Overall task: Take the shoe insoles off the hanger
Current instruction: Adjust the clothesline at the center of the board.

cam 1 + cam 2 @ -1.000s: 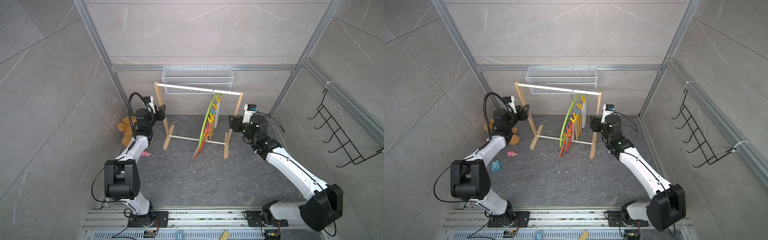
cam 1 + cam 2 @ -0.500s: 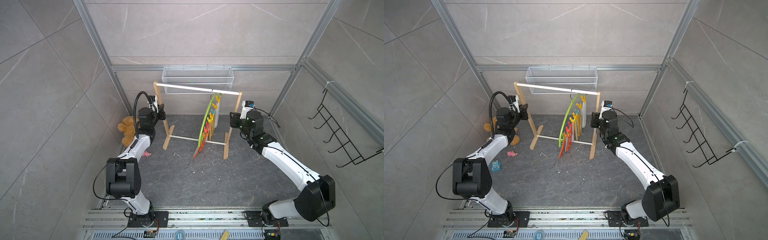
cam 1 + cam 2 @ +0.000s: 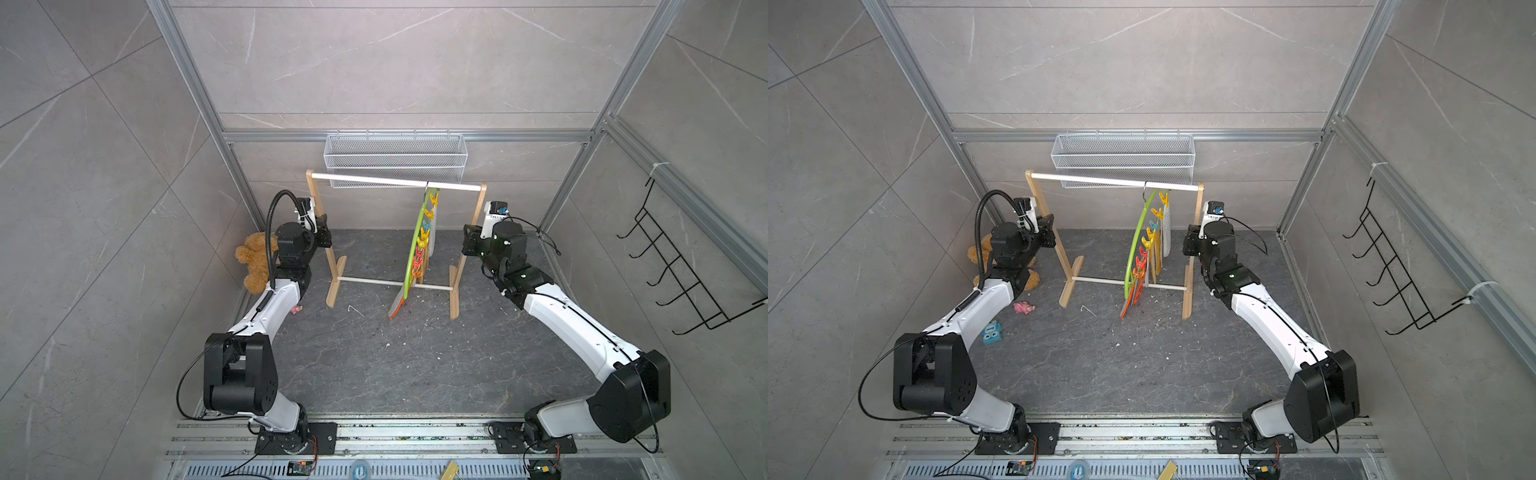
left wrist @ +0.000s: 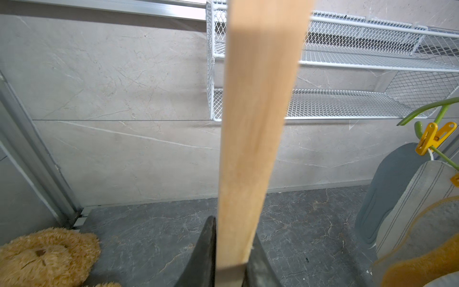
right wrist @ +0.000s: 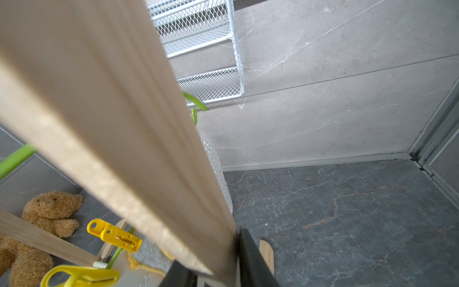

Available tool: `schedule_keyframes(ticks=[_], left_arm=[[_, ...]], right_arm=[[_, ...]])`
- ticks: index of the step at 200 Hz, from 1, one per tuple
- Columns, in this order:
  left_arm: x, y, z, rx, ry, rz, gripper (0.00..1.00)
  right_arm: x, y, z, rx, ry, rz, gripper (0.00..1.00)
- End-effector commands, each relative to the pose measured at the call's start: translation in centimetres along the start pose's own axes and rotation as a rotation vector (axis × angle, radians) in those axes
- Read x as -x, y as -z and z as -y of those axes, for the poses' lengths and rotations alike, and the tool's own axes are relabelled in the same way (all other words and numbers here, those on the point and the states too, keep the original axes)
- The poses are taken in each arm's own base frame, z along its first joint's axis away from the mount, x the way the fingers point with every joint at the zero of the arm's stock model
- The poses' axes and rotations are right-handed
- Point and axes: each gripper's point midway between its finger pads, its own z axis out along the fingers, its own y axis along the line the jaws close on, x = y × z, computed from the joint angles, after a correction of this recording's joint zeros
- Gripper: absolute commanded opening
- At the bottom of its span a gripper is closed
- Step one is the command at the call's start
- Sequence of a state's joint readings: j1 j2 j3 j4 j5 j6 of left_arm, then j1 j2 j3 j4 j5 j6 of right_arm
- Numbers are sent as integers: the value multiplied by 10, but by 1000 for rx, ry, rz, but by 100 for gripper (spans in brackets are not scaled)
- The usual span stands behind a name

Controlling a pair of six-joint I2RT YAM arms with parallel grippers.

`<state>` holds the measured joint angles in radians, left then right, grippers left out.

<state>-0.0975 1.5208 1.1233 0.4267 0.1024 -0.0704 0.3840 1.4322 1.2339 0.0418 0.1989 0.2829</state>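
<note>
in both top views we see the left gripper (image 3: 323, 233) pinching the post of the wooden rack (image 3: 374, 281) at centre-left of the frame, and the right gripper (image 3: 468, 245) pinching the post at centre-right; we judge this steadies the rack. the shoe insoles (image 3: 1166, 232) hang clipped on the hanger (image 3: 1133, 245) at centre, none freed yet
</note>
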Motion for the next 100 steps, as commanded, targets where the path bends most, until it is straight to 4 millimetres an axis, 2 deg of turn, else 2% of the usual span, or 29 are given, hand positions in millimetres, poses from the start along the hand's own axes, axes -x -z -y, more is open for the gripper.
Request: schedule_keyframes(ticks=[1,50,100], left_arm=[[50,28,18,-39,97,122,0],[44,51,29,-6,113,87,0],[33,62,47,-3,120,55,0]], right_arm=[[31,9,-8,17,25,57,30],[27,-1,-8,25,52,-6,26],[27,-9,6,15,35,-40,26]])
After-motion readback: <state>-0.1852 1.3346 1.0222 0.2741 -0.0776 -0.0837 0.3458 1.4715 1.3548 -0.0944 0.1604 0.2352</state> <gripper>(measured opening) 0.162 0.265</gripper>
